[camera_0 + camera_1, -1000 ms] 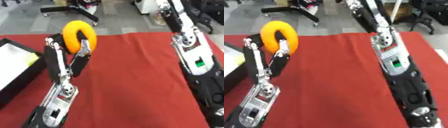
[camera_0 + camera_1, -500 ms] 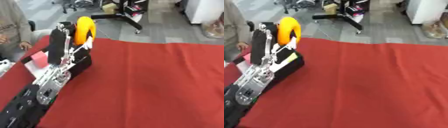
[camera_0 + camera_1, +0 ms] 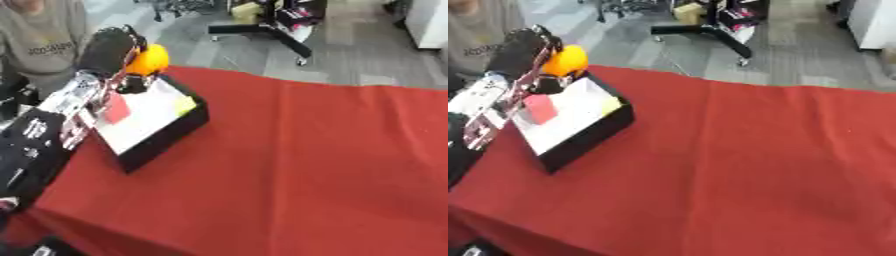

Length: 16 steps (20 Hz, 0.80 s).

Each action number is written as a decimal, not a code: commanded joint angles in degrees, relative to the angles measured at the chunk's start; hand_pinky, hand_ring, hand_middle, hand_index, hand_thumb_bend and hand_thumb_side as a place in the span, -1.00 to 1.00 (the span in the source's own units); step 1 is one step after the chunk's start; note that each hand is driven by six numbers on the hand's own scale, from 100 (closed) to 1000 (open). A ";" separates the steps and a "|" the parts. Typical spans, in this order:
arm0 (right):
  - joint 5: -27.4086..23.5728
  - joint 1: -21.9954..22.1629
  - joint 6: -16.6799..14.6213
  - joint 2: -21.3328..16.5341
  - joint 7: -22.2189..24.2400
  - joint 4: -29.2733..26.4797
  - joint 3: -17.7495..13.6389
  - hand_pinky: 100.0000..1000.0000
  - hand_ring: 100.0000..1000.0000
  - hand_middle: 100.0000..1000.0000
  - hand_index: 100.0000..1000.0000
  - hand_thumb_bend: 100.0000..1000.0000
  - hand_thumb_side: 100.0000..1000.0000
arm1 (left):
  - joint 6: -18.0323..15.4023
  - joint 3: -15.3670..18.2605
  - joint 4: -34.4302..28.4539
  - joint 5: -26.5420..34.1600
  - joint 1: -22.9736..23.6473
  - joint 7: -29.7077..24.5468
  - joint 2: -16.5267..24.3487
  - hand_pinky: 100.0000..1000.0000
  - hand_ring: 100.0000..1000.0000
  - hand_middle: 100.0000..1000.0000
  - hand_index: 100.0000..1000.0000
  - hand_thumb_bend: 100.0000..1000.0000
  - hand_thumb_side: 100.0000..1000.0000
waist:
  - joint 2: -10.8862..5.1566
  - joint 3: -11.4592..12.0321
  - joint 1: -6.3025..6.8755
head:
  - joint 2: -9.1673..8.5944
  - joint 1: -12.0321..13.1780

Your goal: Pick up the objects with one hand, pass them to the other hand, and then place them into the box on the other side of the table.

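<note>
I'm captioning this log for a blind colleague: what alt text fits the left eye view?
The robot's left hand holds an orange ring-shaped object above the far end of a black box with a white inside, which contains a pink piece and a yellow piece. The box sits on a red tablecloth.

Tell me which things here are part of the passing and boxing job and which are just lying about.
Part of the job:
left hand
orange ring it holds
box
pink piece and yellow piece inside it

Just lying about:
red tablecloth
wheeled stand base on the floor
</note>
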 commanded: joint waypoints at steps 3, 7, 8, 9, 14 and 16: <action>-0.66 -0.16 -0.63 -1.62 0.40 0.04 -0.78 0.34 -0.12 0.07 0.36 -1.00 1.00 | -1.35 1.77 8.60 -5.86 -2.82 -8.78 0.39 0.56 0.42 0.48 0.71 0.93 0.56 | -1.02 -0.30 -0.31 | 0.26 -1.36; -0.63 0.18 -0.99 -1.68 0.71 0.37 -0.91 0.34 -0.12 0.06 0.36 -1.00 1.00 | -1.17 2.97 7.52 -7.12 -3.33 -13.81 0.61 0.70 0.64 0.68 0.85 1.00 1.00 | -0.95 -0.38 -0.59 | 0.36 -2.34; -0.62 0.26 -1.02 -1.66 0.70 0.45 -1.02 0.34 -0.12 0.06 0.36 -1.00 1.00 | -0.62 3.87 6.07 -6.77 -3.34 -14.04 0.71 0.69 0.62 0.67 0.84 1.00 0.98 | -0.94 -0.31 -0.65 | 0.39 -2.49; -0.62 0.35 -1.04 -1.61 0.65 0.51 -1.13 0.34 -0.12 0.06 0.36 -1.00 1.00 | 0.05 4.88 4.08 -5.56 -3.16 -13.74 0.90 0.68 0.60 0.66 0.83 1.00 0.91 | -0.92 -0.20 -0.67 | 0.40 -2.60; -0.89 0.95 -1.21 -0.99 0.62 0.61 -1.55 0.34 -0.12 0.06 0.36 -1.00 1.00 | 3.89 10.01 -13.62 10.06 1.15 -4.91 0.69 0.52 0.32 0.43 0.69 0.24 0.67 | -0.57 0.69 -0.89 | -0.32 -4.59; -1.15 1.16 -1.27 -0.28 0.46 0.38 -1.82 0.33 -0.12 0.09 0.36 -1.00 1.00 | 4.31 11.21 -22.73 18.47 3.98 0.25 -1.13 0.47 0.22 0.35 0.63 -0.08 0.69 | -0.23 0.90 -1.18 | -0.58 -5.87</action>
